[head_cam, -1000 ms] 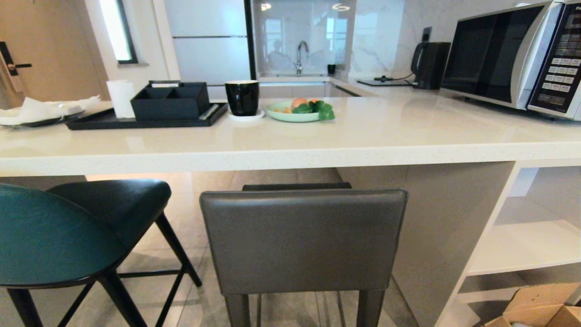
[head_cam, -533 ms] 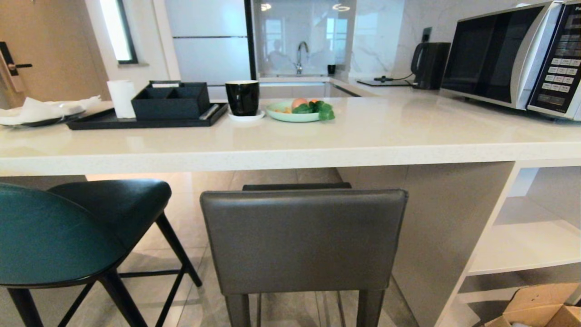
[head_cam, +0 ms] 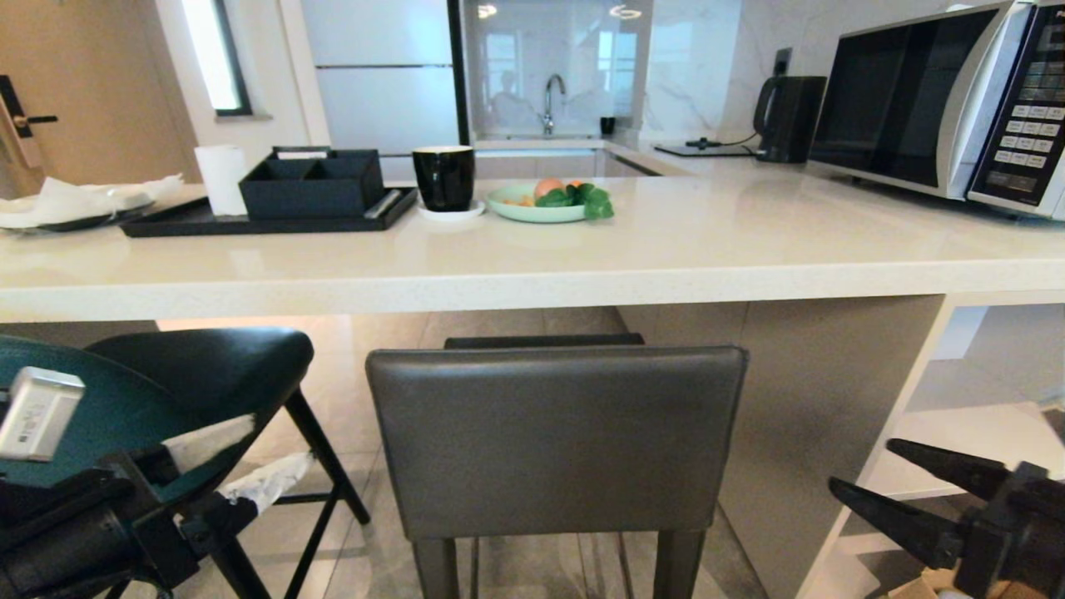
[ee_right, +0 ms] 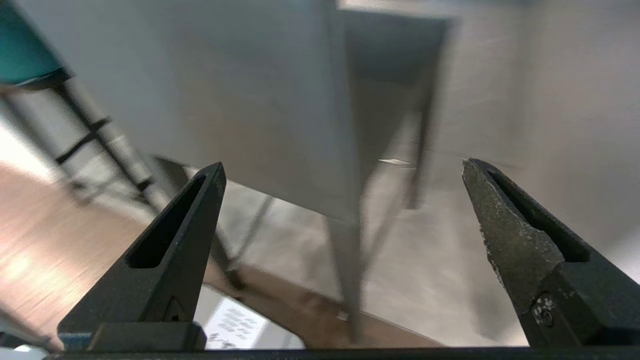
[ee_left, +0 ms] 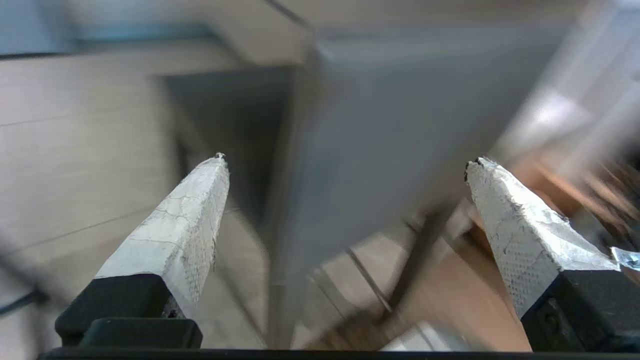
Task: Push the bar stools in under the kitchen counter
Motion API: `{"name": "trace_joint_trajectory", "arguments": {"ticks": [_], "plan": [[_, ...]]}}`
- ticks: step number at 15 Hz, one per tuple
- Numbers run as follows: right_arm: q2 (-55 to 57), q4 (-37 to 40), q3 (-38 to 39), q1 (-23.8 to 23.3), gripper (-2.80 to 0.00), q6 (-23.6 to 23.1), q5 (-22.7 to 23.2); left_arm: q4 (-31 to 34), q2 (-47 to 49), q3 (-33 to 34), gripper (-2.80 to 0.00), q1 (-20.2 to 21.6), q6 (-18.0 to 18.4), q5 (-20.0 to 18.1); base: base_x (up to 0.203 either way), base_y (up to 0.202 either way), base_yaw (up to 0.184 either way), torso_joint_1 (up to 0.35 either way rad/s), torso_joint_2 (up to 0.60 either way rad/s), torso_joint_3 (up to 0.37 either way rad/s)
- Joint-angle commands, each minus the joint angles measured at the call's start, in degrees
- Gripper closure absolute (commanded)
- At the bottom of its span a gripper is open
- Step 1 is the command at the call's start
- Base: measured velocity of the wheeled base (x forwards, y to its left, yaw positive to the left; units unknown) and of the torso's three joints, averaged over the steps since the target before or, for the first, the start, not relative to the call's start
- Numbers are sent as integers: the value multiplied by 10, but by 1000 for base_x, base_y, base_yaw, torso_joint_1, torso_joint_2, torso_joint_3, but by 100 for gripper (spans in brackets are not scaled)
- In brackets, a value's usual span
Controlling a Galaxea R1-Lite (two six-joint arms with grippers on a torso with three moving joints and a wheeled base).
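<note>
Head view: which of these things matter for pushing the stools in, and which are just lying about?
Job:
- grey leather square-backed stool
- teal leather round-backed stool
- off-white stone counter top
- left end effector, right end effector, both open

Lying about:
- silver microwave
- black kettle
- black mug
- green plate of food
- black tray with organiser

The head view looks forward and slightly down from just behind the grey stool [head_cam: 556, 441], level with the surface [head_cam: 532, 258], the teal stool [head_cam: 100, 416] near left and shelves [head_cam: 973, 449] right. The left wrist view looks out between the left tool [ee_left: 345, 165] tips, close to the grey stool's back [ee_left: 360, 150], with floor beyond. The right wrist view faces between the right tool [ee_right: 342, 167] tips at the same grey stool [ee_right: 240, 110], also sharing the teal stool [ee_right: 20, 50] with the head view.
</note>
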Motion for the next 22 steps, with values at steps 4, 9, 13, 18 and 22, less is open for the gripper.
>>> {"name": "trace_joint_trajectory", "arguments": {"ticks": [4, 9, 13, 18, 22], "plan": [[337, -355, 32, -25, -280, -2, 170, -223, 259, 42, -280, 29, 46, -191, 0, 0, 0, 0, 0, 0], [430, -437, 2, -60, -280, 0, 276, -268, 328, -7, -280, 28, 46, -248, 0, 0, 0, 0, 0, 0], [468, -437, -63, -60, -280, 2, 280, -268, 367, -56, -280, 33, 42, -248, 0, 0, 0, 0, 0, 0], [518, -437, -132, -53, -280, 3, 283, -268, 415, -92, -280, 17, 45, -247, 0, 0, 0, 0, 0, 0], [545, -427, -190, -25, -280, 4, 283, -268, 449, -139, -280, 5, 42, -244, 0, 0, 0, 0, 0, 0]]}}
